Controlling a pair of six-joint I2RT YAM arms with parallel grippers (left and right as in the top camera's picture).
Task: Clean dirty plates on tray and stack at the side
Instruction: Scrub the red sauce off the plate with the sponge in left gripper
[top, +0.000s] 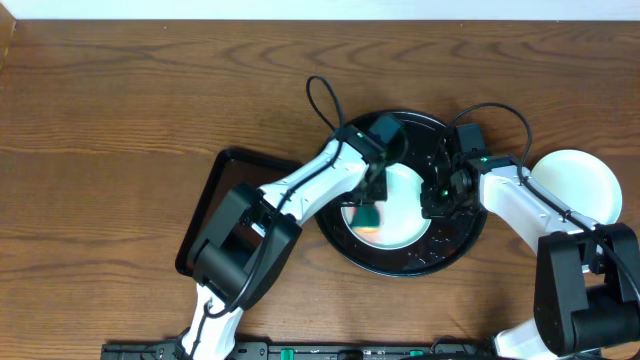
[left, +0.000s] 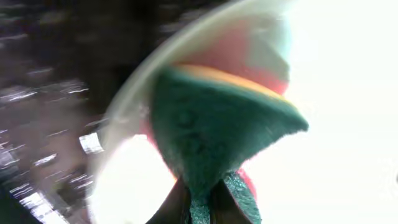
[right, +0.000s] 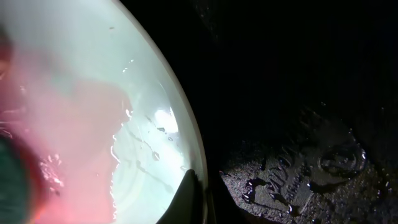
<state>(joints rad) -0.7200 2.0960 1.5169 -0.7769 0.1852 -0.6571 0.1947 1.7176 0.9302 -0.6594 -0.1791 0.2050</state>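
One pale mint plate (top: 402, 222) lies on the round black tray (top: 420, 120). It carries a smeared red-orange patch (right: 68, 155) and is wet. My left gripper (top: 372, 195) is shut on a green and yellow sponge (top: 370, 213) and presses it onto the plate's left part. The left wrist view shows the sponge (left: 211, 124) on the plate (left: 348, 124), pinched by the fingers (left: 202, 208). My right gripper (top: 437, 195) is shut on the plate's right rim. The right wrist view shows one finger (right: 199, 199) inside the rim of the plate (right: 93, 74). A clean white plate (top: 575, 185) sits on the wood tabletop at the right.
A rectangular dark maroon tray (top: 205, 215) lies left of the black tray, under my left arm. The black tray's floor is wet (right: 298, 168). Cables loop above the tray (top: 322, 100). The table's far edge meets a white wall.
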